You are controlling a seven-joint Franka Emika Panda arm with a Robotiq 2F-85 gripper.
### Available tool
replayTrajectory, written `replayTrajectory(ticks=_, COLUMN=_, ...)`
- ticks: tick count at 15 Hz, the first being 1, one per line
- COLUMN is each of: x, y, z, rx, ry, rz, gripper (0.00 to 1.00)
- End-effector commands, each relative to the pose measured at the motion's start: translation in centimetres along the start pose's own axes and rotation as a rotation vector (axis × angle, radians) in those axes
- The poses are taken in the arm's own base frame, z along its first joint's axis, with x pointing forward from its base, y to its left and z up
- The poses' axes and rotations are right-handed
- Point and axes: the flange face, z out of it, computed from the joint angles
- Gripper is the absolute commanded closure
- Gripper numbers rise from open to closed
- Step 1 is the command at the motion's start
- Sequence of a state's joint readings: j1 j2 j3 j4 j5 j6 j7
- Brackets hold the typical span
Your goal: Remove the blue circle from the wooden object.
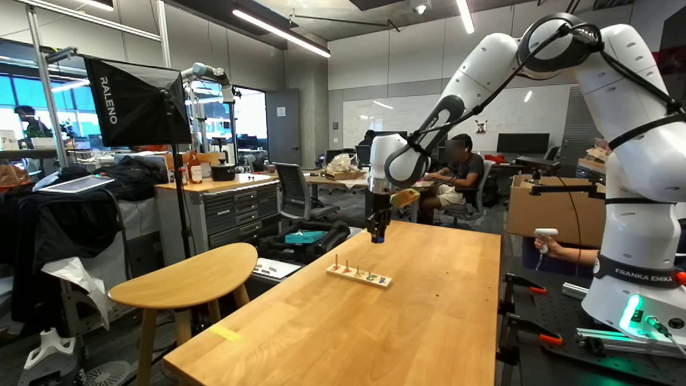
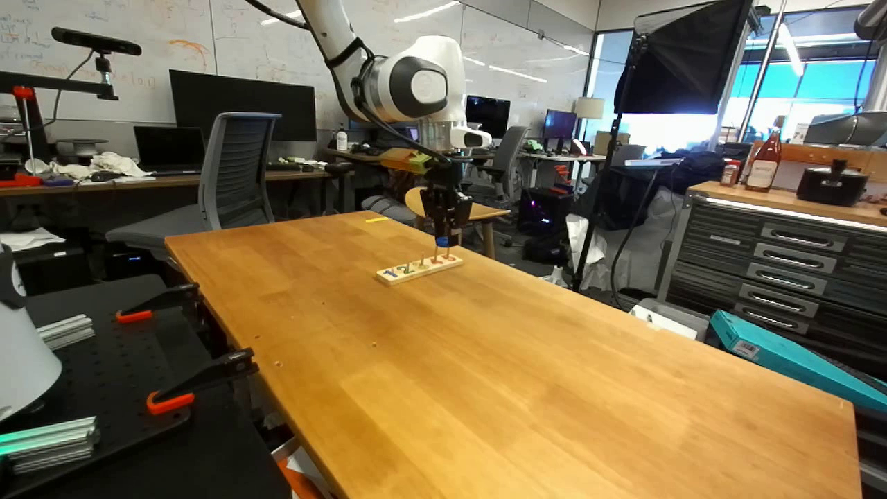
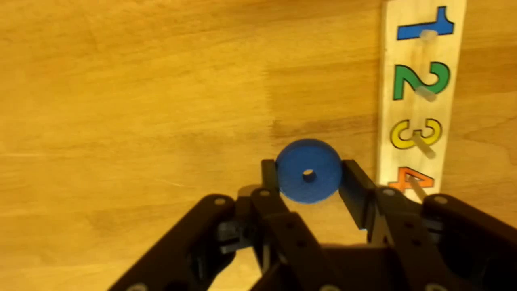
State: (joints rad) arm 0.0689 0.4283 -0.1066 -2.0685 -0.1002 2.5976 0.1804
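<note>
My gripper (image 3: 309,171) is shut on the blue circle (image 3: 310,192), a flat disc with a centre hole, one finger on each side of it. The disc is held in the air above the tabletop, beside the wooden object (image 3: 422,109), and its hole has no peg in it. The wooden object is a narrow pale board with coloured numbers and upright pegs. It lies on the table in both exterior views (image 1: 356,277) (image 2: 416,270). The gripper shows in both exterior views (image 1: 378,235) (image 2: 445,235), with the disc at its tips (image 1: 379,240) (image 2: 442,242). The board's far end is hidden in the wrist view.
The wooden table (image 1: 429,321) has a strip of yellow tape (image 1: 226,332) near a corner. A low wooden stool (image 1: 187,276) stands beside the table's edge. Black clamps with orange ends (image 2: 170,402) sit at the robot's side of the table. A person is seated in the background.
</note>
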Motion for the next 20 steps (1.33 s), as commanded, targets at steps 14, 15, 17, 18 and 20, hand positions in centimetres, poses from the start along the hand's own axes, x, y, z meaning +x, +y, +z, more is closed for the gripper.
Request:
replayTrajectory(ticks=14, x=-1.5, y=0.4, z=-3.6, rx=0.005, ry=-0.067, rz=-0.048, gripper=0.0)
replayTrajectory(ticks=15, x=-1.2, y=0.0, z=-5.7, rx=0.019, ry=-0.054, rz=-0.078, gripper=0.0)
replayTrajectory(ticks=17, x=-0.3, y=-0.5, z=-10.4, rx=0.048, ry=-0.06, rz=-0.147, gripper=0.0)
replayTrajectory(ticks=18, x=-0.3, y=-0.6, z=-12.9, rx=0.058, ry=-0.076, rz=-0.181, gripper=0.0)
replayTrajectory(ticks=20, x=-0.8, y=0.0, z=-17.1, rx=0.058, ry=-0.134, rz=-0.218, gripper=0.0)
